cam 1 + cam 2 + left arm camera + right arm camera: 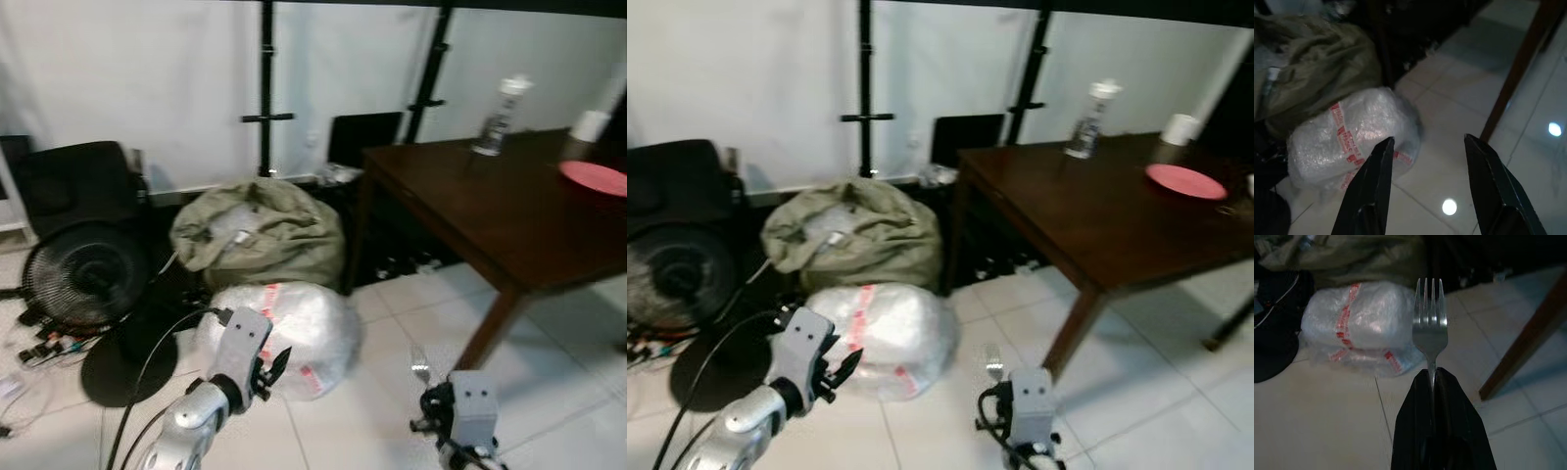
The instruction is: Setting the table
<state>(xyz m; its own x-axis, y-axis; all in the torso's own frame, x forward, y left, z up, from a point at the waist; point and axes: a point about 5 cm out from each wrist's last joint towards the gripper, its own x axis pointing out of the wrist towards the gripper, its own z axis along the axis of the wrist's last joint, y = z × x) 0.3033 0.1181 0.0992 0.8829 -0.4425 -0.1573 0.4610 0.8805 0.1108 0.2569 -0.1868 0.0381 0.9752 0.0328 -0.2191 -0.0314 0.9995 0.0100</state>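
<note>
A robot stands on a pale tiled floor [392, 323], looking down past its two arms toward a dark wooden table [490, 225] ahead and to its right.

The right gripper [1433, 377] has its two black fingers pressed together on the handle of a metal fork [1430, 318]. The tines point up and away from the wrist, and most of the handle is hidden between the fingers. In the head view the fork [420, 367] stands just above the right wrist, over the floor, short of the table's near corner.

The left gripper [1427, 161] is wide open and holds nothing. It hangs low over the floor, pointing toward a bubble-wrap bundle [284, 328] with red tape.

On the table, a pink plate [595, 177] lies near the far right edge, with a white cup [590, 125] behind it and a clear bottle [498, 117] toward the far edge. A white bowl is partly in view at the right.

Behind the bundle sits an olive bag [257, 230]. A black fan [80, 279] stands to the left, against a white backdrop.

The fork looks light, stiff and smooth. Held by a narrow handle, it could likely twist or slip in the grip. The hold on the handle suits laying it flat, probably beside the plate. It seems unlikely to break if dropped, but it would clatter.
</note>
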